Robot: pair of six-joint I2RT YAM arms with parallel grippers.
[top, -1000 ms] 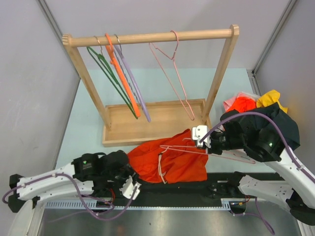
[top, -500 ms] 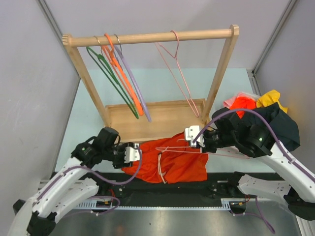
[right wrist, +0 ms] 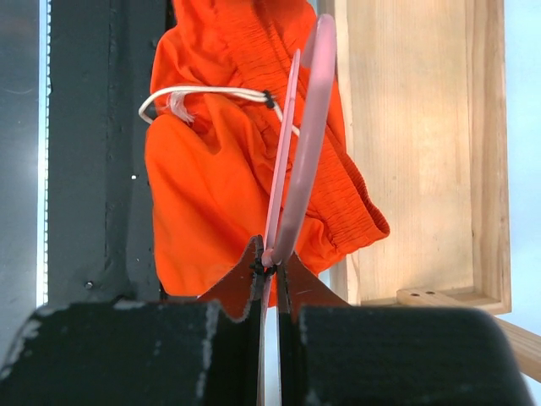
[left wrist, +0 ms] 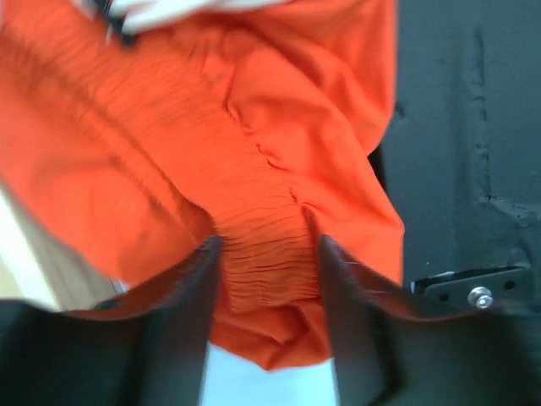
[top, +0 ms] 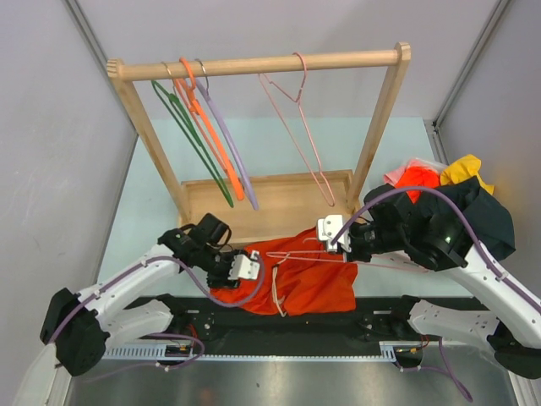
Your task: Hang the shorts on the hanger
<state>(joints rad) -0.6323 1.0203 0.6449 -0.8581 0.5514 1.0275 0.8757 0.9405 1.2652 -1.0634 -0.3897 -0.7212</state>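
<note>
The orange-red shorts [top: 308, 283] lie crumpled at the table's near edge, their white drawstring [top: 276, 288] across them. My right gripper [top: 331, 233] is shut on the pale-pink wire hanger [top: 308, 255], which is held in the air above the shorts. In the right wrist view the closed gripper [right wrist: 270, 258] pinches the hanger [right wrist: 308, 127] above the shorts [right wrist: 211, 194]. My left gripper [top: 245, 266] is at the shorts' left edge. In the left wrist view the left gripper [left wrist: 269, 247] has its fingers [left wrist: 182, 313] pressed on either side of the elastic waistband [left wrist: 262, 254], which fills the gap.
A wooden rack [top: 254, 64] on a tray base [top: 279, 199] stands behind, holding green [top: 190, 139], orange [top: 211, 135] and lilac [top: 228, 139] hangers and a second pink hanger [top: 300, 127]. A pile of clothes [top: 461, 199] lies at right. A black mat [top: 372, 317] borders the near edge.
My left arm moved a little toward the rack, at the shorts' left edge. My right gripper with the hanger shifted slightly left. The hangers on the rack sway.
</note>
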